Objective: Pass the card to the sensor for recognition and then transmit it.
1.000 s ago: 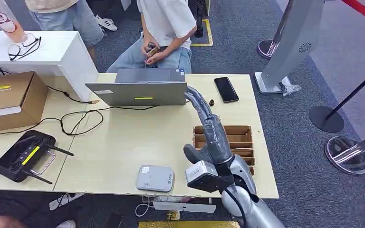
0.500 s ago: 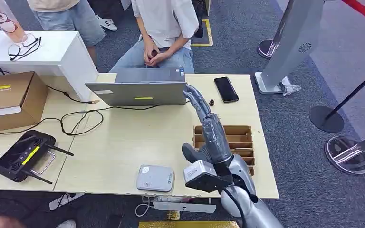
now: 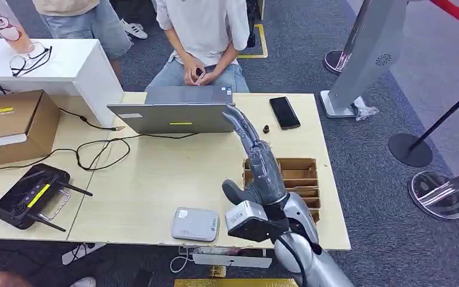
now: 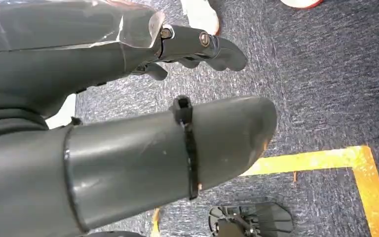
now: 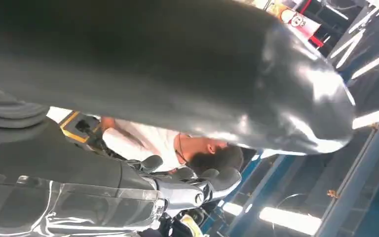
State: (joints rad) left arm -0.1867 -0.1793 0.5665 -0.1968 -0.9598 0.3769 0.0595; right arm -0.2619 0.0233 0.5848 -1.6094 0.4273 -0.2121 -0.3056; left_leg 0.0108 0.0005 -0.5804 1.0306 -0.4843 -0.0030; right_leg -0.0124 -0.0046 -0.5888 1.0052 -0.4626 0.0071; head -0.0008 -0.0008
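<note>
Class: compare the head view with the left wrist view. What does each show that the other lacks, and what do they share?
Head view alone: the table carrying a laptop, a phone, a grey card reader and a slotted cardboard tray, with the right hand raised above it, fingers extended, holding nothing. Left wrist view alone: the left hand, empty, over a yellow floor line. Both share the dark carpet.

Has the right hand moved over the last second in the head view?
Yes. The right hand has drifted slightly toward the robot's left; its fingertips now overlap the corner of the laptop, which has stayed put.
</note>
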